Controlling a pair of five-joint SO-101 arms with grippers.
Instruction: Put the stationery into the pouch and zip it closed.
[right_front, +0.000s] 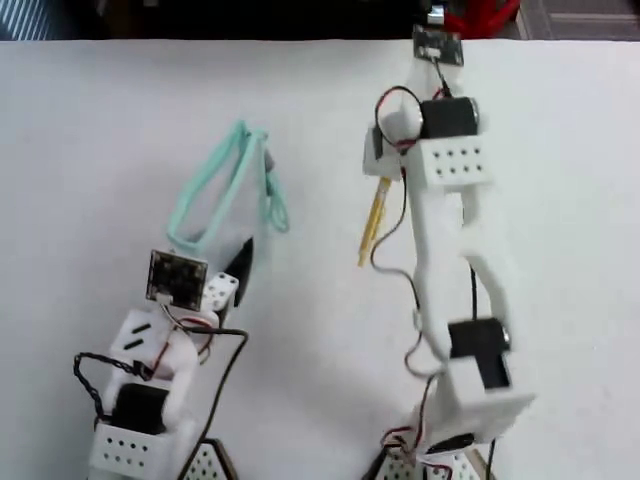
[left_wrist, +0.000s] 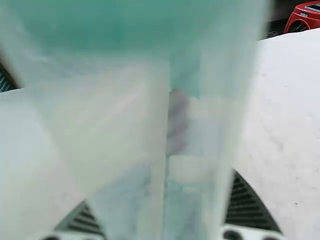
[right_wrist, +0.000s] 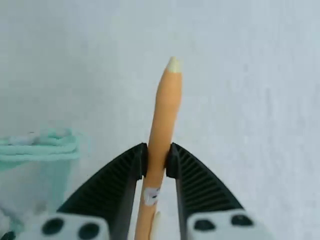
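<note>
The pouch (right_front: 212, 190) is clear with a teal zip edge and stands open on the table left of centre. My left gripper (right_front: 237, 268) holds its near end, and in the left wrist view the pouch (left_wrist: 125, 100) lies close between the fingers (left_wrist: 245, 205). A small grey thing (left_wrist: 176, 122) shows through the plastic. My right gripper (right_front: 383, 162) is shut on an orange pen (right_front: 374, 220), right of the pouch, with the pen tip toward the far side. In the right wrist view the pen (right_wrist: 162, 120) sticks out past the black fingers (right_wrist: 122, 172), with the pouch (right_wrist: 40, 145) off to one side.
The white table (right_front: 90, 130) is bare on both sides of the arms. The right arm (right_front: 460, 260) stretches from the near edge toward the far edge. A red object (right_front: 480, 15) lies beyond the far edge.
</note>
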